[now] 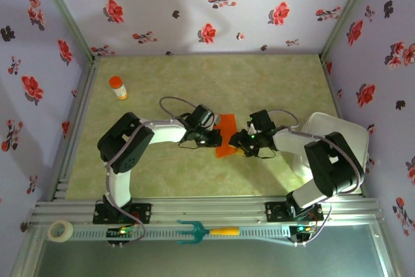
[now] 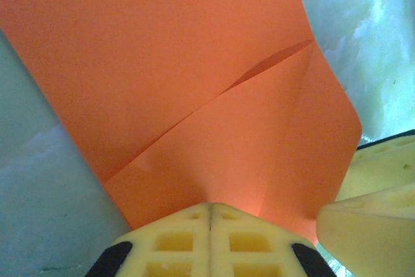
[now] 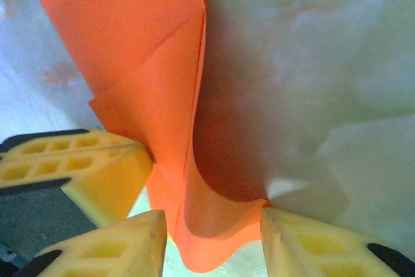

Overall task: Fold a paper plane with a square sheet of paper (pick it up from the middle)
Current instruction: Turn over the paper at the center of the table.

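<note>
Your left gripper (image 1: 212, 139) pinched shut on the creased orange-red paper sheet (image 1: 227, 131) at the middle of the green table (image 1: 272, 82), your right gripper (image 1: 241, 143), jaws parted around the sheet's curled edge, orange-capped bottle (image 1: 118, 87) near the far-left corner.

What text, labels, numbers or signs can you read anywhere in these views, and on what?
No readable text anywhere.
Thin orange-red paper sheet: plain, no print.
Small orange-capped white bottle: any label is too small to read.
Teal fork tool with orange handle: no marking visible.
Purple flowered wallpaper: pattern only, no words.
</note>
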